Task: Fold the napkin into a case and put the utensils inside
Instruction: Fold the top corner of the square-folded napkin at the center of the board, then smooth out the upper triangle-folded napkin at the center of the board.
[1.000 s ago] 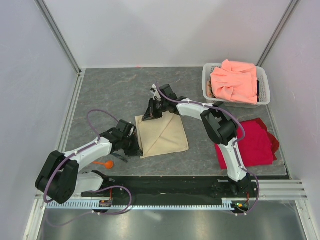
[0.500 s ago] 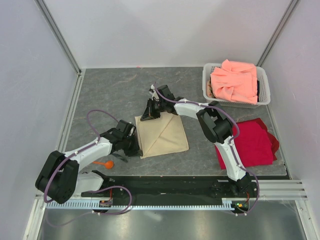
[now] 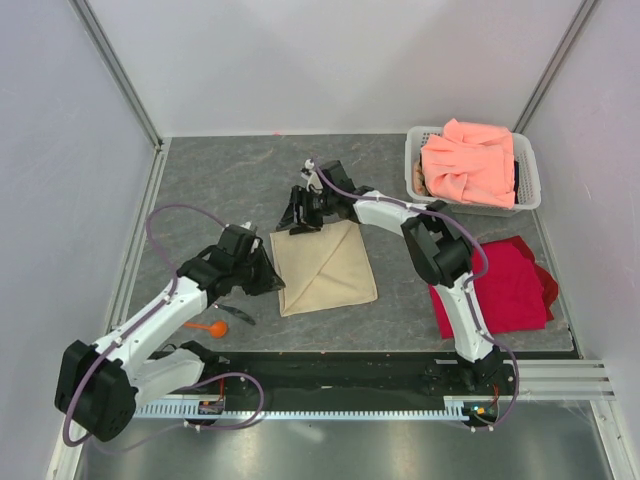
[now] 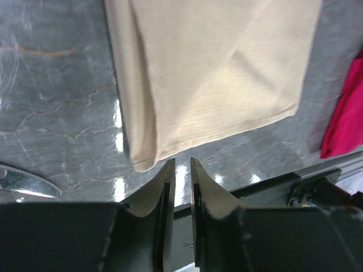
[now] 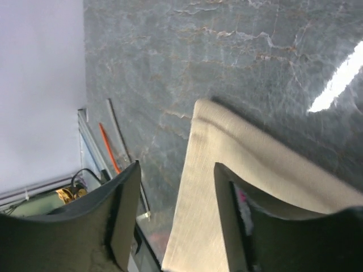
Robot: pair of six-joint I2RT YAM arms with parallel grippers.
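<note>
Napkin sits flat at the centre of the top view. It is folded to a rough square with a diagonal crease across it.

Left gripper is at the napkin's left edge, near the lower-left corner. In the left wrist view the left gripper has only a thin slit between its fingers and nothing in it. The napkin fills the upper frame, its rolled corner just up-left of the tips; can't tell if it touches.

Right gripper is over the napkin's upper-left corner. In the right wrist view the right gripper has its fingers spread wide and grips nothing. The corner of the napkin lies on the table between them.

Orange spoon is at lower left under the left arm, with a thin dark utensil just right of it. Both are off the napkin.

White basket with the salmon-pink cloth is at upper right. Red cloth is at right.
</note>
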